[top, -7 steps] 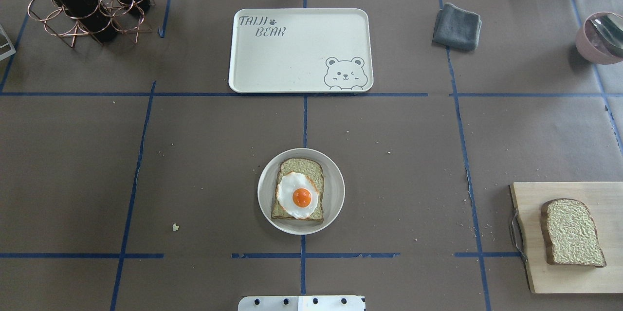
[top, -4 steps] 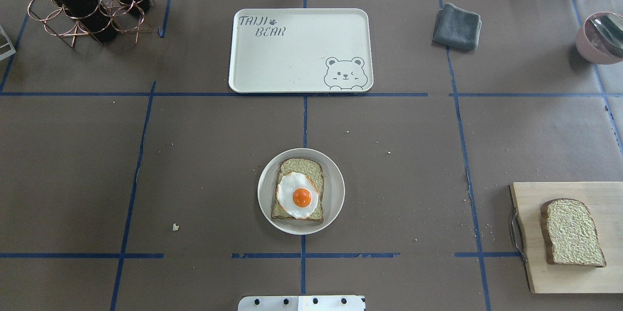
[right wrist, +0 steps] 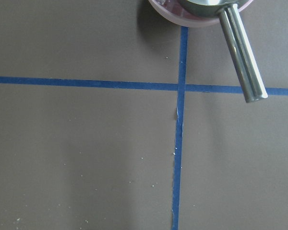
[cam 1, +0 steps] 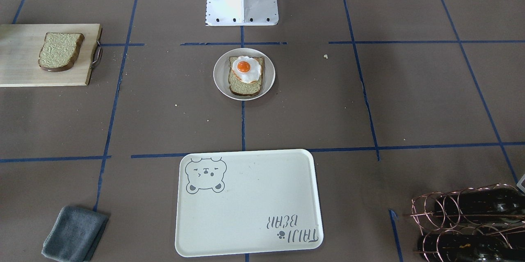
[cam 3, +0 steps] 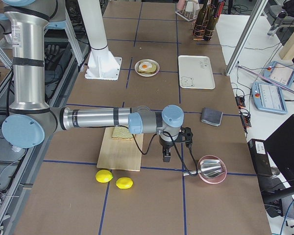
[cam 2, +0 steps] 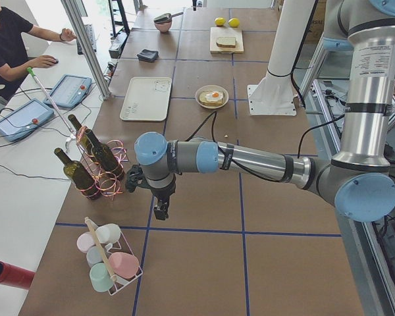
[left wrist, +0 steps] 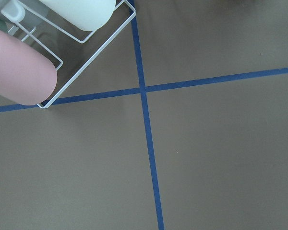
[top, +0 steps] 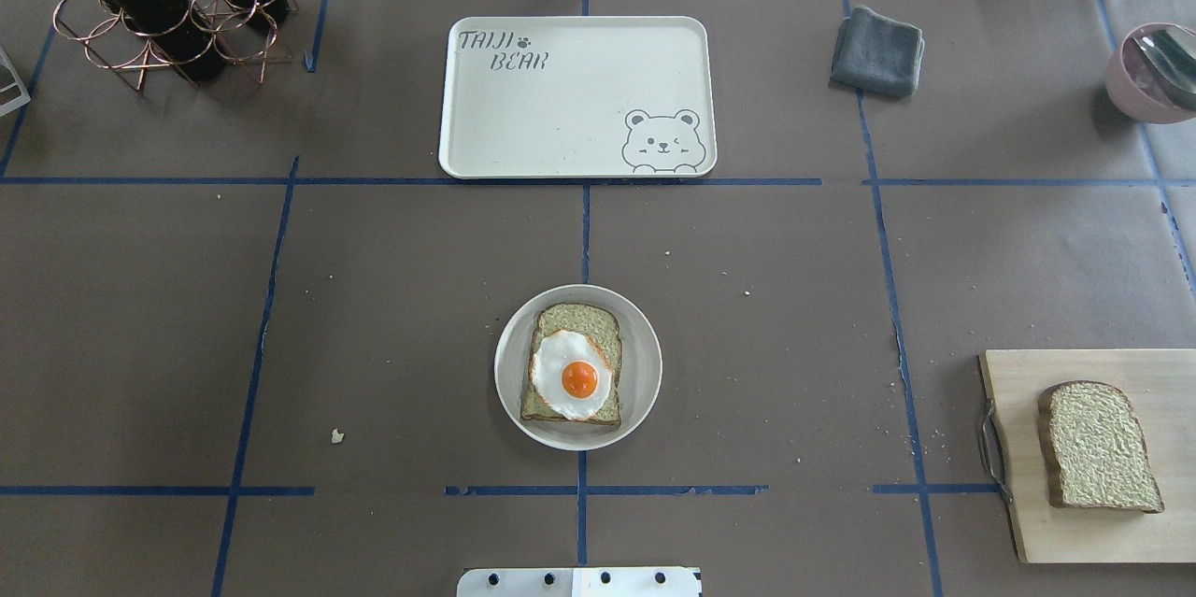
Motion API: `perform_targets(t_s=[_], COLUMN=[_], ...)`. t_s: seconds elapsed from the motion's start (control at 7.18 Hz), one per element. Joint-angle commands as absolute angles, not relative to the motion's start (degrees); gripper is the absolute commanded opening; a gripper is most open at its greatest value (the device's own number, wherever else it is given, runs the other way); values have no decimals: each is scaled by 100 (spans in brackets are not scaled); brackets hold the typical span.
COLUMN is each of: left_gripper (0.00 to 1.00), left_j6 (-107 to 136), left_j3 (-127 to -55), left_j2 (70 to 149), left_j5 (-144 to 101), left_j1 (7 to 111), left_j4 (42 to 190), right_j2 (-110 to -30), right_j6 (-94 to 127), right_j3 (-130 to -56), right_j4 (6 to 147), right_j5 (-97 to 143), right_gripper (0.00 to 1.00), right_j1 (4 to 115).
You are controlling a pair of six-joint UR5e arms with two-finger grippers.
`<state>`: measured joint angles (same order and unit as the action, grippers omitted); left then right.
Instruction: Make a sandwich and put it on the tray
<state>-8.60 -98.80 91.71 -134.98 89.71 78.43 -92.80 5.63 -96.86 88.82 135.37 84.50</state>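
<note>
A small round whitish plate [top: 645, 363] near the table's front centre holds one bread slice [top: 577, 317] with a white-and-orange fried egg [top: 572, 376] on top. A second bread slice [top: 1098, 446] lies on the wooden cutting board [top: 1028, 532] at the right. The cream tray [top: 561, 111] with its bear drawing lies bare at the far centre. My left gripper [cam 2: 161, 210] hangs over the table's left end beside the bottle rack. My right gripper [cam 3: 165, 157] hangs beside the board, near a pink bowl. I cannot tell whether either gripper is open or shut.
A copper rack with wine bottles [top: 159, 8] stands far left. A grey cloth [top: 876, 50] lies far right, and a pink bowl with a metal scoop [top: 1149, 74] beyond it. Two lemons [cam 3: 115, 179] lie past the board. A wire rack of cups [cam 2: 108, 263] stands near my left gripper.
</note>
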Motion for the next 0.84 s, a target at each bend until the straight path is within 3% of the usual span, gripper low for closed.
perform_targets(t_s=[0.0,0.28,0.7], left_gripper=[100,100,100], left_j6=[-879,-887,-879], left_j3=[-9870,-9878,-10124], left_j2=[9158,9211,9220], left_j5=[-13641,-13676,-13685], left_j1=[8974,8965,8947], left_j4=[7875,7892,7901], right_j2=[-9412,-9483,-9887], right_j6=[554,536,1672], right_j3=[-9738,-9756,-9756], right_j4=[8877,8546,6818], right_j5=[14365,14493,14467], right_gripper=[100,100,100], right_j1=[8446,8168,7438])
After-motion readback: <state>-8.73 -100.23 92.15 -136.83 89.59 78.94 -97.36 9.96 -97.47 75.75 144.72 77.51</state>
